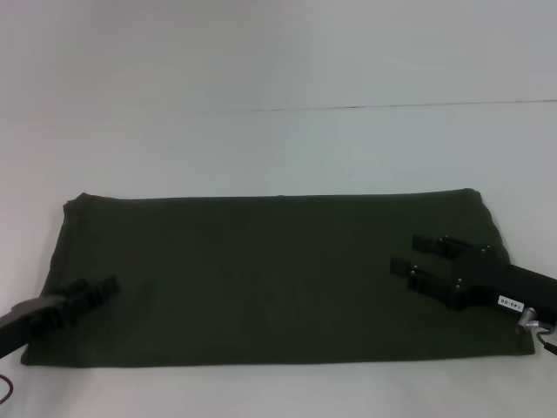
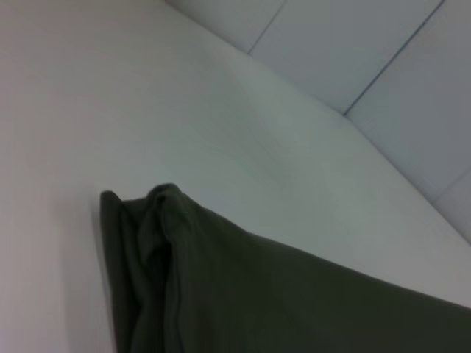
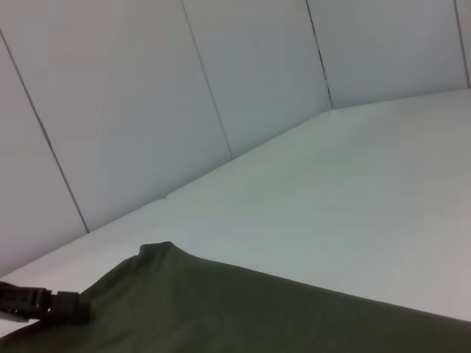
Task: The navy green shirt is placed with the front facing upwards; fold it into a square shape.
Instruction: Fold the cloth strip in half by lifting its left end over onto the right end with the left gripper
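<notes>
White tabletop (image 1: 278, 148) fills the scene, backed by pale wall panels (image 3: 147, 95) that meet it along a straight seam. On this table the navy green shirt (image 1: 278, 270) lies flat as a wide, folded rectangle, its plain green side up, with no print or label showing. Its long far edge runs straight across, and its near edge lies close to the robot.

Over the shirt's left end, near the near corner, the left gripper (image 1: 91, 294) reaches in low above the cloth, its dark fingers spread apart, pinching no fabric. From the left wrist view, the shirt's corner (image 2: 158, 202) shows bunched, layered folds resting on the table.

Over the shirt's right end, between the far and near edges, the right gripper (image 1: 418, 259) hovers with its two black fingers spread apart, pointing toward the middle of the shirt and grasping nothing. A white tag with digits sits on that arm behind the fingers. In the right wrist view, the shirt's far corner (image 3: 158, 254) rises in a small hump, and the tip of the other gripper (image 3: 44, 305) shows beyond it, just over the cloth.
</notes>
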`<state>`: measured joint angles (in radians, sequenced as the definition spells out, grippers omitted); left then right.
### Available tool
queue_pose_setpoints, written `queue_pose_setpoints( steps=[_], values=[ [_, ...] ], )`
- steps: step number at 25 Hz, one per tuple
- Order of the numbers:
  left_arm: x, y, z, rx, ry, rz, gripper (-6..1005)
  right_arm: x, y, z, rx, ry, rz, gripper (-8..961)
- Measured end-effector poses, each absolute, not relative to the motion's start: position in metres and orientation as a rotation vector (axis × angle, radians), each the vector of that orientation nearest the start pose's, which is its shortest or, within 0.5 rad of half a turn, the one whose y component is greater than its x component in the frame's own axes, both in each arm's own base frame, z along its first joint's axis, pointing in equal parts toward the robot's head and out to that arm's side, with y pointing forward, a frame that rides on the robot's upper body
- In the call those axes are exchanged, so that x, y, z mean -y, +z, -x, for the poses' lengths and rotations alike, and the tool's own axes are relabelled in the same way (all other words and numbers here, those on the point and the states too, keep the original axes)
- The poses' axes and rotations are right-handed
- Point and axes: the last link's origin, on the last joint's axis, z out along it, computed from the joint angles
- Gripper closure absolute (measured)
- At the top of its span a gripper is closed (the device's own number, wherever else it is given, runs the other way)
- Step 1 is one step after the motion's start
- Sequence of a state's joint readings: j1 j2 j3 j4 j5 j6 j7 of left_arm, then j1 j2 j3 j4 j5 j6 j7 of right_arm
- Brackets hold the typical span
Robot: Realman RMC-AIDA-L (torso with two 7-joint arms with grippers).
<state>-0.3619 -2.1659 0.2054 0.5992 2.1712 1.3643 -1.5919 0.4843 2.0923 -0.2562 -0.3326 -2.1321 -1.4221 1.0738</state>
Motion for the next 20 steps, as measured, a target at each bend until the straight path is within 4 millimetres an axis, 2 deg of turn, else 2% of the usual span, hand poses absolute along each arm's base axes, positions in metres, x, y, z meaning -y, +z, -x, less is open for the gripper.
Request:
queue_pose_setpoints(
  steps=[5,8,11,13,20],
  values=[
    [-0.274,-0.001,0.368,1.398,-0.745,2.018,305,-0.301,-0.033,-0.315,-0.804,0.795,2.409,309],
    [-0.275,0.008,0.366,1.373,-0.803,1.993,305,-0.301,-0.033,-0.314,-0.804,0.797,2.41,308],
    [-0.278,0.027,0.36,1.313,-0.877,1.974,306,-0.302,-0.033,-0.314,-0.801,0.796,2.411,308],
    [-0.279,0.032,0.36,1.31,-0.875,1.969,306,-0.303,-0.033,-0.314,-0.8,0.796,2.41,308],
    [-0.291,0.077,0.361,1.418,-0.714,1.936,306,-0.303,-0.032,-0.314,-0.798,0.793,2.409,308]
  ],
)
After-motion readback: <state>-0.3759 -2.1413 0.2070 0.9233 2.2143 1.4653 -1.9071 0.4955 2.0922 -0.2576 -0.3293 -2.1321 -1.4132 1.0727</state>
